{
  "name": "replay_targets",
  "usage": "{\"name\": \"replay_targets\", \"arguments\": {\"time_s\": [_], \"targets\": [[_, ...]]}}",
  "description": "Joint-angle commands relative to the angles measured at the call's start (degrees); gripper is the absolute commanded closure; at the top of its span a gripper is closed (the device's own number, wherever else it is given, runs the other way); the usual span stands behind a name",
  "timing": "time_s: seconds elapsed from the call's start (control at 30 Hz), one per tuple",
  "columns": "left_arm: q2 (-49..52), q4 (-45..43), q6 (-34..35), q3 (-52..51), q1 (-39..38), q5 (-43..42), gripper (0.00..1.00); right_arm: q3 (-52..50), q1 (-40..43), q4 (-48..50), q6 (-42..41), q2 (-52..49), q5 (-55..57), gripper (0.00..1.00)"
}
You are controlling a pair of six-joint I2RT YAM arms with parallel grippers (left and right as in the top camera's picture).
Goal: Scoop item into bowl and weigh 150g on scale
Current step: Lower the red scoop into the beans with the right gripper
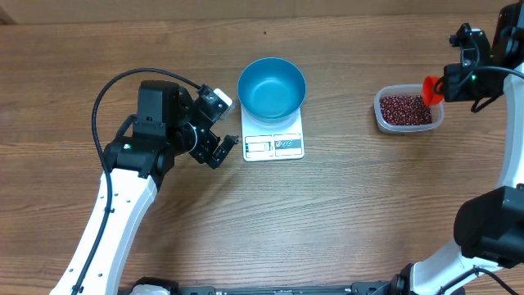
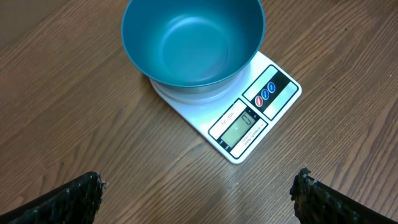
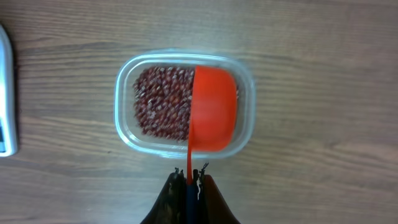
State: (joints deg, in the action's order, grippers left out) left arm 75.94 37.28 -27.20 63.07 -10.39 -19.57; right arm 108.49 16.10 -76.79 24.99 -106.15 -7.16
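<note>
The blue bowl (image 1: pixel 272 86) (image 2: pixel 193 40) stands empty on the white scale (image 1: pixel 273 144) (image 2: pixel 252 121), whose display faces the table's front. To the scale's left my left gripper (image 1: pixel 223 150) (image 2: pixel 199 193) hangs open over bare wood, nothing between its fingers. Far right, the red-brown beans (image 1: pixel 404 109) (image 3: pixel 163 102) lie in a clear tub (image 1: pixel 438 121) (image 3: pixel 245 134). My right gripper (image 1: pixel 452 82) (image 3: pixel 191 177) is shut on the handle of a red scoop (image 1: pixel 432 88) (image 3: pixel 213 109), which hovers over the tub's right half, its underside toward the wrist camera.
The scale's edge (image 3: pixel 5 93) shows at the left of the right wrist view. Bare wooden table lies between scale and tub and along the front. A black cable (image 1: pixel 123 82) loops above the left arm.
</note>
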Motion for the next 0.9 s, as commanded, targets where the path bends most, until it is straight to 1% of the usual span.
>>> {"name": "replay_targets", "arguments": {"time_s": [0.0, 0.2, 0.37, 0.43, 0.57, 0.87], "targets": [[0.3, 0.0, -0.7, 1.3, 0.2, -1.0, 0.01, -2.4, 0.0, 1.5, 4.1, -0.9, 0.7, 0.96], [0.3, 0.0, -0.7, 1.3, 0.2, -1.0, 0.00, -8.2, 0.0, 7.0, 4.4, -1.2, 1.2, 0.96], [0.3, 0.0, -0.7, 1.3, 0.2, -1.0, 0.00, -12.9, 0.0, 12.5, 3.2, -1.2, -0.5, 0.96], [0.3, 0.0, -0.7, 1.3, 0.2, -1.0, 0.01, -14.1, 0.0, 14.0, 1.0, -1.3, 0.7, 0.96], [0.3, 0.0, -0.7, 1.3, 0.2, -1.0, 0.00, -15.9, 0.0, 15.4, 0.3, -1.4, 0.7, 0.96], [0.3, 0.0, -0.7, 1.3, 0.2, -1.0, 0.00, -19.2, 0.0, 15.6, 0.3, -1.4, -6.6, 0.96]]}}
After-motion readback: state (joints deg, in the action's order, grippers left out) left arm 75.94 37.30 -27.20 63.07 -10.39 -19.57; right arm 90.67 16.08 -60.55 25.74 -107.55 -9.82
